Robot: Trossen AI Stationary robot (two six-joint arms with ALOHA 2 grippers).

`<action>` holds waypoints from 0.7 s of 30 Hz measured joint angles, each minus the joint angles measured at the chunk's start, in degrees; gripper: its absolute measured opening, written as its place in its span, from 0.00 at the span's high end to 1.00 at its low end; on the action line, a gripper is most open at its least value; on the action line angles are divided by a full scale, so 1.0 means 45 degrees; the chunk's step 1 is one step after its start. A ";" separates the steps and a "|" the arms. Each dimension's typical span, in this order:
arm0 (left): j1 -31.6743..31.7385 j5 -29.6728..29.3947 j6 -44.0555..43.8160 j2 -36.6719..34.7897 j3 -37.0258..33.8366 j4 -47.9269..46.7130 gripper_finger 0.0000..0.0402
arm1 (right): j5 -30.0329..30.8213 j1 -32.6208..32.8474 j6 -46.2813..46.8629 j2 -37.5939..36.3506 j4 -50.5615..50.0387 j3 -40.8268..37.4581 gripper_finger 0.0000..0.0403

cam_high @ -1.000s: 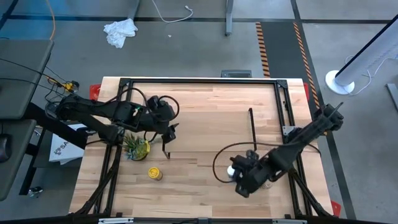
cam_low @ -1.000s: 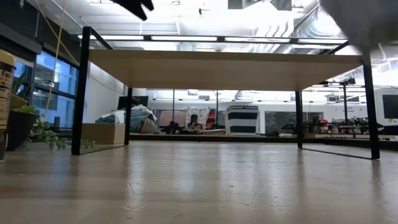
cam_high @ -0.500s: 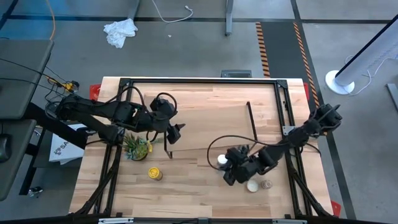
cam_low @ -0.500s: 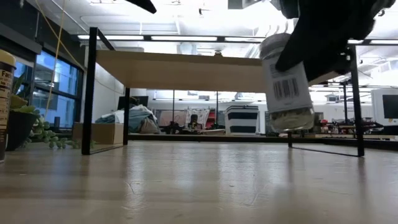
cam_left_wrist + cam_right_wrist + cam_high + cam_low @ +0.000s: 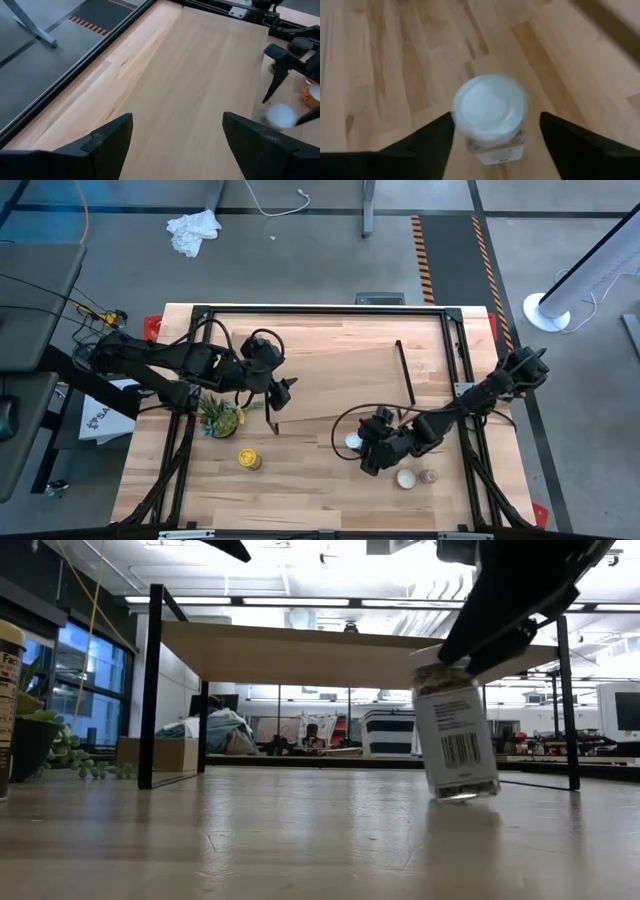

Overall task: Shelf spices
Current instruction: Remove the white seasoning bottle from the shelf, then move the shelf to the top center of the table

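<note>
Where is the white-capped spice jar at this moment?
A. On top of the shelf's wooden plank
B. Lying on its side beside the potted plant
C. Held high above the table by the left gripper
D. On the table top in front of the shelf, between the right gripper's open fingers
D. The white-capped jar sits slightly tilted on the table, in front of the shelf, with the right gripper spread apart on either side of it.

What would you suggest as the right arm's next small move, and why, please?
Probably close the right gripper: its fingers stand open either side of the white-capped jar, which sits slightly tilted on the table in front of the shelf.
</note>
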 joint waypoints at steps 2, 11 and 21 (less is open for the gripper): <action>0.0007 -0.0047 0.0005 0.0000 0.0000 -0.0028 0.24 | -0.0357 0.0000 0.0000 0.0000 -0.0015 0.0000 0.23; -0.0007 0.0415 0.0029 0.0000 0.0046 -0.0196 0.24 | -0.1865 0.0005 0.0002 -0.0082 -0.1021 0.0474 0.21; -0.0855 0.1300 -0.1261 -0.0016 0.0802 0.0102 0.25 | -0.1370 0.0103 -0.2154 -0.0107 -0.5435 0.3787 0.21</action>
